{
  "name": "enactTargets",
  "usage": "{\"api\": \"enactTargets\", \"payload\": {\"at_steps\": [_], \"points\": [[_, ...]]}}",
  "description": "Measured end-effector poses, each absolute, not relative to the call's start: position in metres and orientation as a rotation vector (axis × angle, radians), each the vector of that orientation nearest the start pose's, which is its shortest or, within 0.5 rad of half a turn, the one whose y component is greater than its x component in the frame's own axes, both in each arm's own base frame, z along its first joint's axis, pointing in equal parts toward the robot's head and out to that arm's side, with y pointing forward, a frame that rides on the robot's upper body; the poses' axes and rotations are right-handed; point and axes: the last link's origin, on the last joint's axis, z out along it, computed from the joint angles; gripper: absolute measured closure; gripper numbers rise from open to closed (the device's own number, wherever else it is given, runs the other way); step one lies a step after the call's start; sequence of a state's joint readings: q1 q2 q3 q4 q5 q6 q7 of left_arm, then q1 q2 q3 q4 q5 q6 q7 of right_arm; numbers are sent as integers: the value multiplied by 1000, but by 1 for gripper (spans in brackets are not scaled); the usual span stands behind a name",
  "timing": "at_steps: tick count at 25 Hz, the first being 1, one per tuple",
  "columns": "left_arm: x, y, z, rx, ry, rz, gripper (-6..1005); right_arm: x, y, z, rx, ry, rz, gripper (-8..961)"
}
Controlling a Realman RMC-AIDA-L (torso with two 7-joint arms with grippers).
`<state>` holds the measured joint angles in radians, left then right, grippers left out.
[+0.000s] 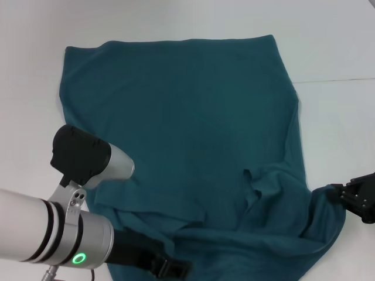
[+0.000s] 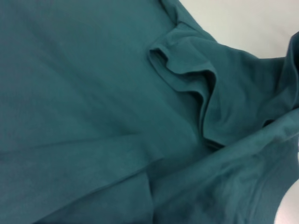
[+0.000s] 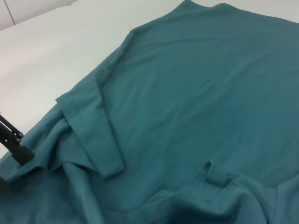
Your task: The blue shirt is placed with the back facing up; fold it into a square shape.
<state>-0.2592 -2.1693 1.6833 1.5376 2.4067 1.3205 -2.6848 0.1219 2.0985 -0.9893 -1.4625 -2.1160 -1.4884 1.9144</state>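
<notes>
Head view: the blue shirt (image 1: 193,146) lies spread on the white table (image 1: 334,47), plain side up, its far edge straight and its near part rumpled into folds. The left gripper (image 1: 170,267) lies low over the shirt's near edge; its fingers are parted. The right gripper (image 1: 357,196) is at the shirt's near right corner, holding the bunched cloth. Bare table lies beyond and to the right of the shirt.

Left wrist view: the shirt (image 2: 93,102) fills the picture, with a ruffled fold.

Right wrist view: the shirt (image 3: 196,93) shows a turned-over sleeve, bare table beside it.
</notes>
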Motion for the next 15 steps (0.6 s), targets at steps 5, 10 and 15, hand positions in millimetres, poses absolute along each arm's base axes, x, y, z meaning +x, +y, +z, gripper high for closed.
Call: {"api": "enactTargets", "payload": {"at_steps": [5, 10, 15], "points": [[-172, 285, -69, -2650, -1055, 158, 269, 281, 282, 76, -2497, 801, 160, 876], [-177, 287, -77, -2638, -1038, 200, 276, 281, 284, 77, -2496, 796, 149, 875], [-179, 289, -79, -2628, -1034, 198, 277, 281, 286, 78, -2492, 794, 151, 875]]}}
